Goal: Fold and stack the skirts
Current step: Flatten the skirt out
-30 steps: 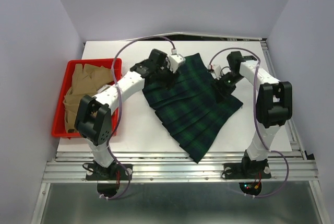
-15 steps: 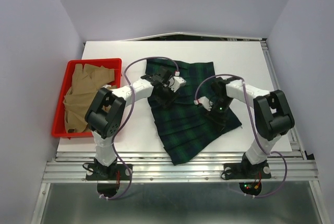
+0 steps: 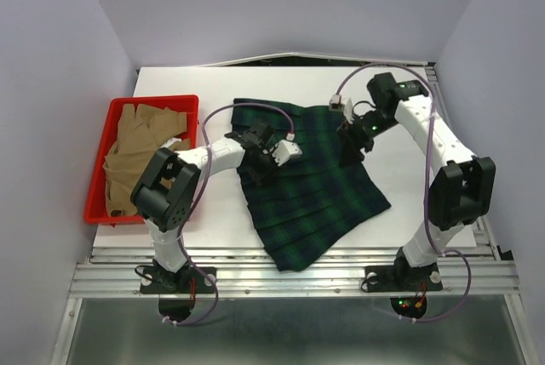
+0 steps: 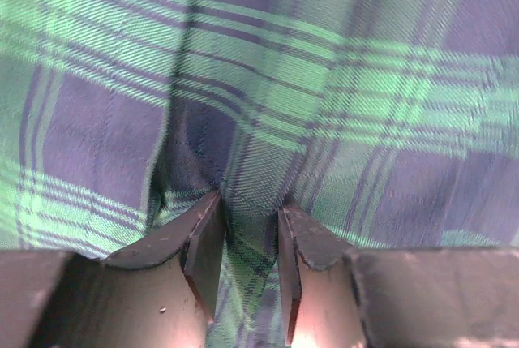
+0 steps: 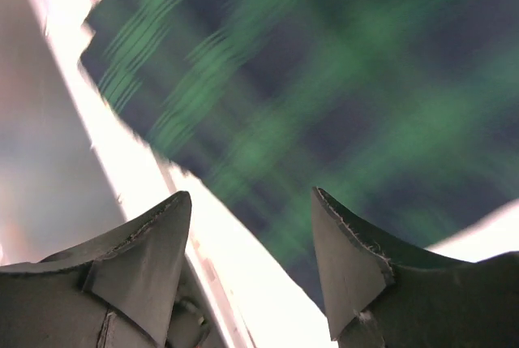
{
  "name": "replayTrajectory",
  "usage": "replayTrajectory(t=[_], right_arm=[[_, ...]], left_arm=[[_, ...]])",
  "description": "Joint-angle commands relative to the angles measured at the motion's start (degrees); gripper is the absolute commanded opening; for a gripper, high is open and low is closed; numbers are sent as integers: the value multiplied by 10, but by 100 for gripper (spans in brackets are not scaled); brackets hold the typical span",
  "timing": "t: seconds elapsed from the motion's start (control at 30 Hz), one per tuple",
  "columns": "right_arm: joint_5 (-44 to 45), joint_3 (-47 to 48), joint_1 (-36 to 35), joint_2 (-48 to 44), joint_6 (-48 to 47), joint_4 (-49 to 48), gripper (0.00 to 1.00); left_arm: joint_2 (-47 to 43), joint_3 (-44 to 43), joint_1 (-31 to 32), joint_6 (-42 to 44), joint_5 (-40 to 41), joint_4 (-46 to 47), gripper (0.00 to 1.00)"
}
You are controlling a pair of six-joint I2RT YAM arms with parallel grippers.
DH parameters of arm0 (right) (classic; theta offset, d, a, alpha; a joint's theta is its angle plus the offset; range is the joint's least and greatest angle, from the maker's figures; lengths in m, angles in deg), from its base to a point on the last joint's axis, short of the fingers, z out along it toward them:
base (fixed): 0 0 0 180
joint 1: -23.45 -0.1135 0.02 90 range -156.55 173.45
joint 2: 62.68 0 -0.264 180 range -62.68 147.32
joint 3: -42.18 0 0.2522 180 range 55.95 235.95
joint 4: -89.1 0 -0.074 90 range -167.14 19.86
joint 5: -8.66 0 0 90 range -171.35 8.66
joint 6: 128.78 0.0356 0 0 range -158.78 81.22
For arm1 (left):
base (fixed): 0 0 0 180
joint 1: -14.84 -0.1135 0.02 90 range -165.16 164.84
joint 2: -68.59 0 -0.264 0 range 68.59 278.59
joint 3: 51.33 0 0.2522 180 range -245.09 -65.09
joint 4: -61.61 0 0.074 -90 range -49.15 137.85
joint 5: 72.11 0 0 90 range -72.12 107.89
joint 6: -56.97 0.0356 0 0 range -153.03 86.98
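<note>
Beside the red plastic tray [image 3: 153,100], the dark green plaid pleated skirt [image 3: 306,182] now lies flatter on the white table [image 3: 413,191], left pincer [image 4: 247,220] clamped on a pinch of cloth, right pincer [image 5: 251,202] apart and lifted away, so folding looks ready to begin.

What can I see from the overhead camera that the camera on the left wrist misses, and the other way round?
Only the overhead view shows the red tray holding a tan garment, the right arm, and the plaid skirt spread out on the white table. Only the left wrist view shows, close up, the jaws pinched on a fold of its cloth. Both show the skirt's green and navy checks.
</note>
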Motion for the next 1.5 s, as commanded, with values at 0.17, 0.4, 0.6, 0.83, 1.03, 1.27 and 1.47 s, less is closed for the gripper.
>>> replayTrajectory(t=[0.17,0.4,0.6,0.83,1.03,1.27,1.47], right_arm=[[61,77,63,79,40,-69,62],[149,-85,50,75,10,-115,58],[191,-185,24,64,17,-164,58],[161,-244,-62,46,38,-144,54],[95,-239,-98,26,55,-106,54],[55,-201,-98,-5,55,-59,58],[57,-108,-93,-41,82,-45,64]], left_arm=[[-67,33,-8,93,7,-55,53],[-10,-44,-28,37,8,-57,52],[72,-129,-70,32,17,-77,49],[128,-207,-93,32,32,-89,48],[85,-156,-92,51,-11,-105,47],[-83,-46,-93,179,-114,-190,55],[-171,-46,-100,255,-128,-258,63]])
